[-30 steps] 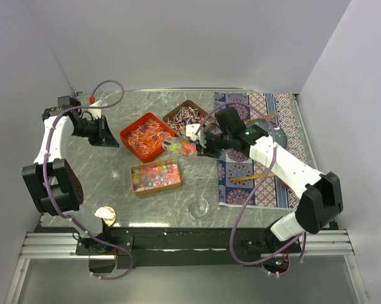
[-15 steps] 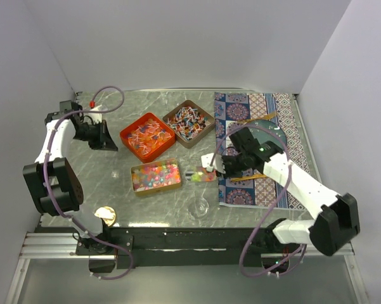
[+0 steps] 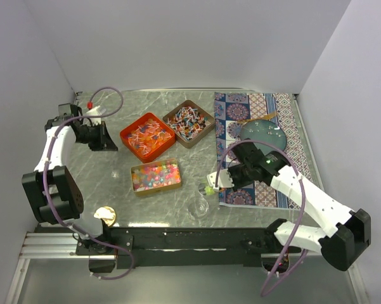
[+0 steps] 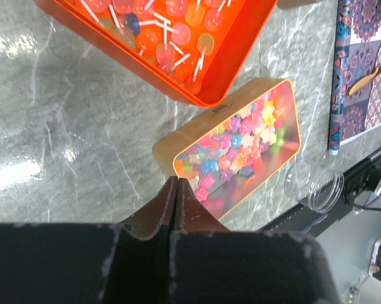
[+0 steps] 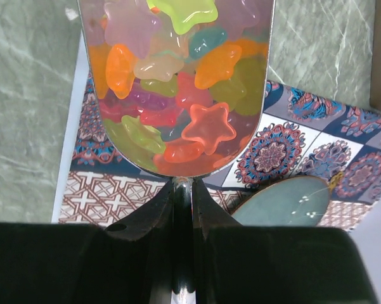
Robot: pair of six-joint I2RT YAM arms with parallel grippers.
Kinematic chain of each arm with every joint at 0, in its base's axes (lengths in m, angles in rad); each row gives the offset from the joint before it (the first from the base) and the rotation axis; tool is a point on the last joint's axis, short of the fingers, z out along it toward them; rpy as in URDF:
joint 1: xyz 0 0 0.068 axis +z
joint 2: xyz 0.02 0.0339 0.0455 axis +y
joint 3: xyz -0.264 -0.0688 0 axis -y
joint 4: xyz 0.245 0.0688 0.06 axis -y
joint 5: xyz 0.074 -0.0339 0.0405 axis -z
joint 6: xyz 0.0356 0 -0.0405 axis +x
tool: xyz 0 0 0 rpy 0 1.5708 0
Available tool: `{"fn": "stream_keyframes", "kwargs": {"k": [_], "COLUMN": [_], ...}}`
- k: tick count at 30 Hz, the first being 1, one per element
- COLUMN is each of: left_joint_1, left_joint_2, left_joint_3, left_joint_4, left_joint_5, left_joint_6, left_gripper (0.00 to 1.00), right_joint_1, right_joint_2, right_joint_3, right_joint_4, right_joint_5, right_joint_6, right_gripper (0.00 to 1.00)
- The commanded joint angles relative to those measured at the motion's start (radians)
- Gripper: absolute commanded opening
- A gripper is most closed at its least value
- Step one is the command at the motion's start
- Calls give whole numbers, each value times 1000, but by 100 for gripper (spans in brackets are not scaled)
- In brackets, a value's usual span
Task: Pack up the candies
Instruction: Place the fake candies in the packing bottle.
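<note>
The right hand (image 3: 222, 180) is pinching the thin handle of a scoop (image 5: 177, 166). The scoop is carrying a heap of star sweets (image 5: 206, 126) in pink, orange, green and yellow. It is hanging over the worktop (image 3: 114, 171), just at the 9 o'clock edge of the mat (image 3: 272, 107). A clear jar (image 3: 200, 206) is standing near the scoop, toward 7 o'clock from it. A teal plate (image 3: 266, 134) is lying on the mat, at 1 o'clock from the right hand.

More star sweets are sitting in a tan tray (image 3: 156, 175) near the middle of the worktop, at 9 o'clock from the scoop. At 12 o'clock from that tray, lollipops (image 3: 146, 135) are lying in an orange tray (image 3: 128, 130). Just beside it, toward 2 o'clock, wrapped sweets (image 3: 189, 122) are filling a brown tray (image 3: 205, 131).

The left hand (image 4: 176, 187) is staying off at the 9 o'clock side of the worktop, near the orange tray. Its two fingers are pressing together and holding nothing. From its own camera, it is pointing toward the tan tray.
</note>
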Motion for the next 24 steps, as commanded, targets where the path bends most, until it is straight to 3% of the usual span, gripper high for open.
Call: {"fn": "stream_keyframes", "kwargs": {"k": [1, 11, 24], "left_joint_1": [3, 3, 3], "left_joint_2": [-48, -57, -99], "left_joint_3": [-14, -41, -92], "left_joint_4": [47, 56, 90], "left_joint_5": [10, 18, 44], "left_joint_6": [-31, -23, -28], "left_gripper": [1, 1, 1], "right_joint_1": [81, 262, 344], "right_joint_2": [-22, 19, 118], "right_joint_3": [9, -10, 22], "right_joint_4": [-25, 1, -28], "right_joint_5": [81, 178, 351], "right_joint_6": [9, 115, 164], "right_gripper": [0, 0, 0]}}
